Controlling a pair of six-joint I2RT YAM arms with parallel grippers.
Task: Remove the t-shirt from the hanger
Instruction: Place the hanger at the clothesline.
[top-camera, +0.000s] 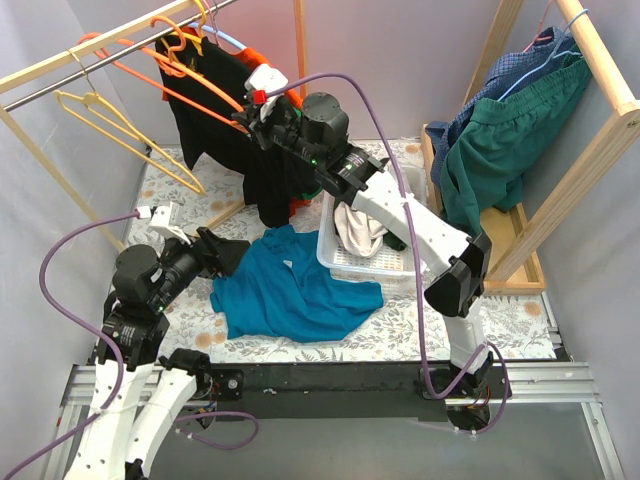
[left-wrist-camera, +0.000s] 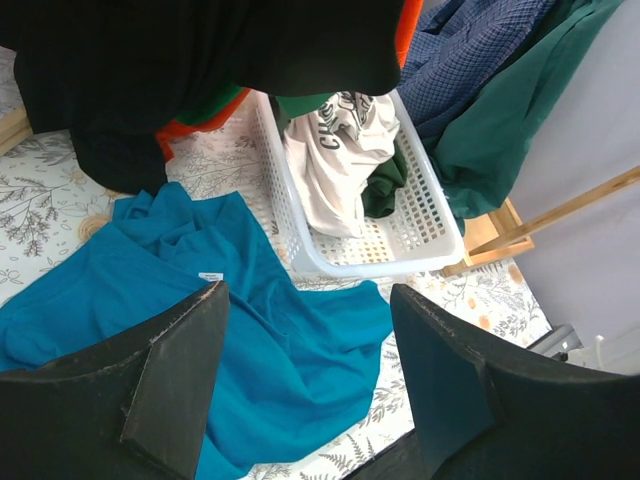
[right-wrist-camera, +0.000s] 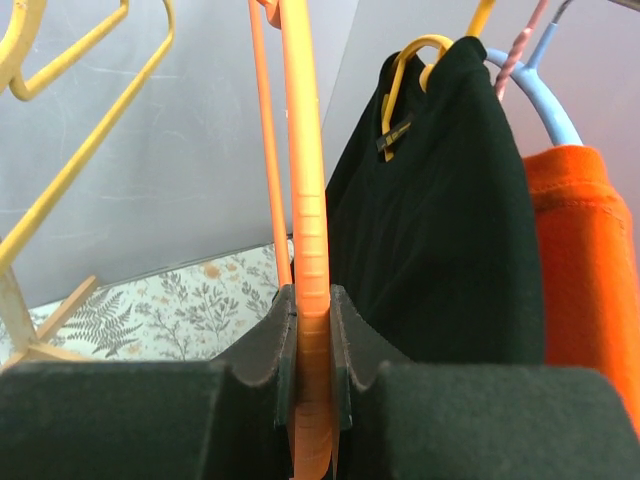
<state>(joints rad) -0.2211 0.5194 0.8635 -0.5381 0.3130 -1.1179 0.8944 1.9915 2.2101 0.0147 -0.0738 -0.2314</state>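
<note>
A teal t-shirt (top-camera: 295, 285) (left-wrist-camera: 250, 330) lies crumpled on the floral table, off any hanger. My left gripper (top-camera: 222, 254) (left-wrist-camera: 308, 296) hovers high over its left part, open, with nothing between the fingers. A bare orange hanger (top-camera: 200, 85) (right-wrist-camera: 305, 180) hangs from the rail (top-camera: 100, 65). My right gripper (top-camera: 255, 110) (right-wrist-camera: 312, 300) is shut on the hanger's lower arm, up beside a black shirt (top-camera: 215, 100) (right-wrist-camera: 440, 230) that hangs on a yellow hanger.
An empty yellow hanger (top-camera: 120, 125) hangs at the rail's left. An orange garment (right-wrist-camera: 590, 250) hangs behind the black shirt. A white basket (top-camera: 328, 255) (left-wrist-camera: 430, 215) holds clothes right of the teal shirt. A wooden rack (top-camera: 600, 60) with green and plaid garments stands at the right.
</note>
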